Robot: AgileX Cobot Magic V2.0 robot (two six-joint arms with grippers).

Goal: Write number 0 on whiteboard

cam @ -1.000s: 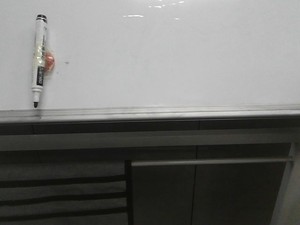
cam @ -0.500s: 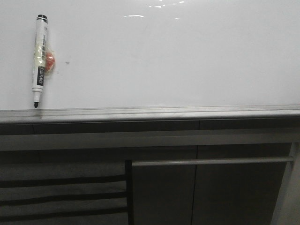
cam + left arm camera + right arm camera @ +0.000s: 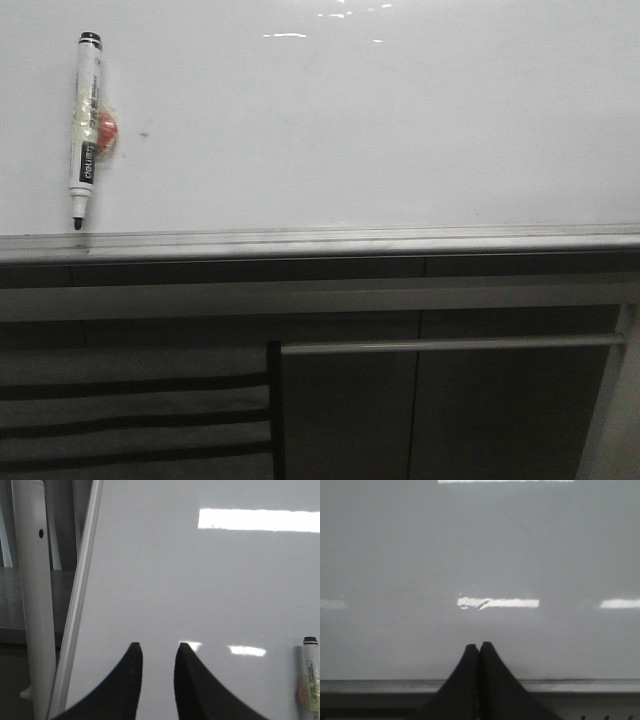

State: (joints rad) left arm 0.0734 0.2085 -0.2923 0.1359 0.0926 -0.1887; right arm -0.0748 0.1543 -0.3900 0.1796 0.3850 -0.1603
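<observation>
White and glossy, the whiteboard (image 3: pixel 380 130) carries no number 0 yet; the marker (image 3: pixel 86 125) lies on it near its left end. Left gripper (image 3: pixel 157 652) is parted and empty, right gripper (image 3: pixel 479 650) pinched closed on nothing. Next call: grasp the marker. Nothing has shifted since earlier

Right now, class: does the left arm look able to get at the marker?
Probably yes: the left pincer is open, nothing lies between it and the marker, which rests uncapped on the whiteboard.
</observation>
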